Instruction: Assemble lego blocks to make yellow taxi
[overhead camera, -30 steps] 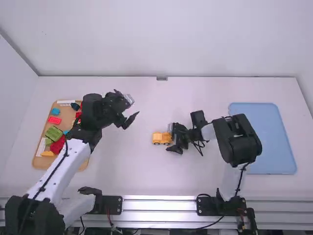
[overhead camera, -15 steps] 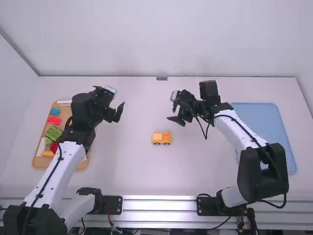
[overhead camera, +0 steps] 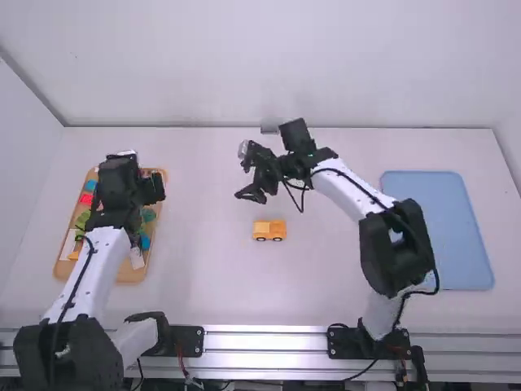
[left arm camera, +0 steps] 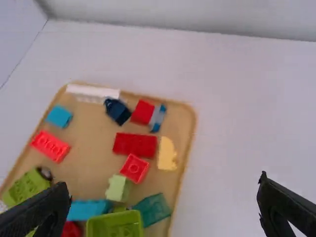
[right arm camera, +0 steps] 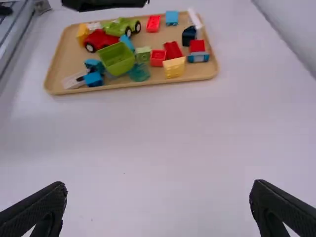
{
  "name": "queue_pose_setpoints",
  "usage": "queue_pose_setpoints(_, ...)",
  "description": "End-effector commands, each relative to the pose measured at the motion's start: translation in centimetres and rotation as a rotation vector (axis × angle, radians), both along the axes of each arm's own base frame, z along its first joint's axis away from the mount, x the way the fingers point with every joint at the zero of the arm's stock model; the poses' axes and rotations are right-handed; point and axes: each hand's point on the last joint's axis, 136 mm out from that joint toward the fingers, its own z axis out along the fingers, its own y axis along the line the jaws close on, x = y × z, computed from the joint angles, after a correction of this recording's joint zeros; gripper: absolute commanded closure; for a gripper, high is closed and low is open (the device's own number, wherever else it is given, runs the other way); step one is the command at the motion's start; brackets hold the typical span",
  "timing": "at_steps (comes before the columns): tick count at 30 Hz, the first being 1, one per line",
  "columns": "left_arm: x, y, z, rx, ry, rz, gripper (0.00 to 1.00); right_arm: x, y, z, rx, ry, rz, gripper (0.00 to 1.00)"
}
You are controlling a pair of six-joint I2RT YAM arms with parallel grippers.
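Left claw (left arm camera: 163, 181) open over tray (left arm camera: 86, 158), right claw (right arm camera: 157, 183) open just far of truck (overhead camera: 269, 230), mid-bench (overhead camera: 195, 277). Likely snag: yellow block (left arm camera: 167, 154) sits tight by reds (left arm camera: 135, 145) (sloppy grab drags both).

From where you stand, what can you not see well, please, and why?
- High view: how the yellow vehicle is pieced together; it is too small.
- High view: the tray's middle, hidden behind the left arm.
- Left wrist view: the tray's near end, cut off by the bottom edge.
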Motion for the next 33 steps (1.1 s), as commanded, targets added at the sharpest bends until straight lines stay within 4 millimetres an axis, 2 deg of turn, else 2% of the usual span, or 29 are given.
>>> queue_pose_setpoints(1,0.1,2.0,-0.6,-0.039,-0.010,0.125,0.02,1.1,0.0,1.7,0.026,-0.042,-0.001,0.01)
queue_pose_setpoints(6,2.5,1.6,-1.7,-0.123,0.129,0.059,0.05,2.3,-1.4,1.7,0.028,-0.044,-0.036,0.01)
queue_pose_setpoints(9,4.7,2.2,-2.7,-0.159,0.293,0.037,0.05,3.1,-2.5,1.8,0.030,-0.036,-0.069,0.02)
queue_pose_setpoints(12,6.2,2.6,-4.5,-0.193,0.459,0.033,0.06,3.7,-3.3,1.7,0.029,-0.034,-0.090,0.01)
queue_pose_setpoints(13,6.5,2.7,-5.3,-0.210,0.524,0.036,0.11,3.9,-3.6,1.7,0.030,-0.033,-0.097,0.01)
queue_pose_setpoints(18,7.1,2.5,-8.0,-0.246,0.668,0.034,0.04,4.1,-4.1,1.6,0.025,-0.025,-0.108,0.01)
queue_pose_setpoints(22,7.1,2.1,-9.9,-0.273,0.709,0.023,0.09,4.5,-4.6,1.5,0.015,-0.030,-0.125,0.01)
queue_pose_setpoints(28,7.0,0.8,-12.5,-0.297,0.713,-0.115,0.30,5.2,-5.2,0.9,-0.027,-0.041,-0.167,0.01)
queue_pose_setpoints(31,6.9,0.9,-13.2,-0.291,0.707,-0.102,0.34,5.4,-5.4,0.6,-0.043,-0.045,-0.179,0.01)
queue_pose_setpoints(33,7.0,0.9,-13.6,-0.295,0.699,-0.089,0.33,5.5,-5.4,0.4,-0.058,-0.048,-0.188,0.01)
